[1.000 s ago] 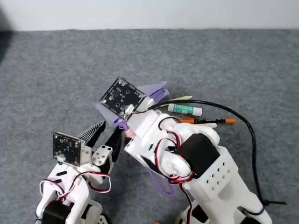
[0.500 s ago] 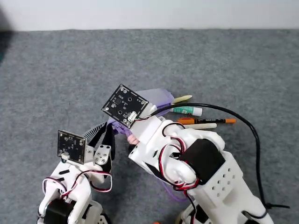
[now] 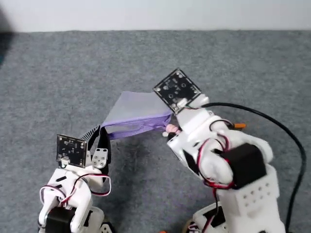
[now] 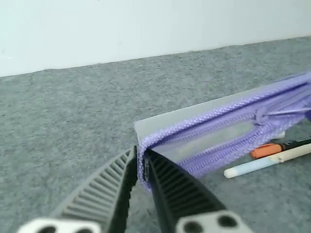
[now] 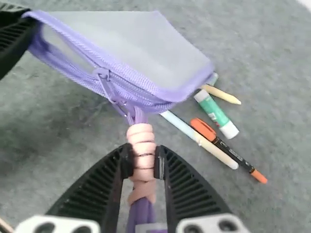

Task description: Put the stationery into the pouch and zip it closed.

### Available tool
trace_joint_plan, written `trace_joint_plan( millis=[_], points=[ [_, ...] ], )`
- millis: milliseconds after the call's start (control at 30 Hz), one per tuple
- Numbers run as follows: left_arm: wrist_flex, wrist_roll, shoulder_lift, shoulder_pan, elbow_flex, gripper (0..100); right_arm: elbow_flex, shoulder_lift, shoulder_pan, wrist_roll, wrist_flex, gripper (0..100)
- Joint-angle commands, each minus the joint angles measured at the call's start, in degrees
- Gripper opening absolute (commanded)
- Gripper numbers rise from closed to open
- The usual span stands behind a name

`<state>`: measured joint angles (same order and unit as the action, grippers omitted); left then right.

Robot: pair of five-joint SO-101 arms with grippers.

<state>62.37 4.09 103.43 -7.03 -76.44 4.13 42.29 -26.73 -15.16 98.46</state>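
The purple pouch (image 3: 133, 114) hangs stretched between the two grippers above the grey carpet. My left gripper (image 4: 141, 167) is shut on the pouch's end seam (image 3: 103, 130). My right gripper (image 5: 142, 162) is shut on the pink zipper pull (image 5: 141, 145), which hangs from the slider (image 5: 103, 77) at the pouch's other end. Between the two zip rows the pouch (image 4: 218, 128) gapes a little. On the carpet beside it lie a yellow pencil (image 5: 221, 94), a green glue stick (image 5: 215, 113), an orange marker (image 5: 221, 144) and a pale pen (image 5: 194, 138). The right arm hides most of these from above, leaving the marker's tip (image 3: 239, 125).
Grey carpet (image 3: 58, 73) covers the table up to a white wall (image 3: 155, 14) at the back. The left arm's base (image 3: 68, 204) and the right arm's body (image 3: 238, 179) fill the near side, with a black cable (image 3: 286, 136) looping right.
My right gripper has swung right with the zipper pull, drawing the pouch out taut and off the stationery. My left gripper closed on the pouch and shifted slightly.
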Motion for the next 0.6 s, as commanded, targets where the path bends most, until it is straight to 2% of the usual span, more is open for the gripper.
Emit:
trace_joint_plan(
  millis=[0,233,467,567],
  points=[
    [0.35,-0.53,-0.35,2.11,0.31,1,-1.67,3.03,2.95,-0.62,0.75,0.8],
    [0.35,-0.53,-0.35,1.93,0.4,1,-1.85,3.74,8.66,-0.62,2.42,0.8],
    [0.35,-0.53,-0.26,1.85,0.48,1,-1.85,3.74,8.66,-0.62,1.8,0.8],
    [0.26,-0.53,-0.26,1.85,0.48,1,-1.67,3.74,5.76,-0.09,1.8,0.8]
  ],
)
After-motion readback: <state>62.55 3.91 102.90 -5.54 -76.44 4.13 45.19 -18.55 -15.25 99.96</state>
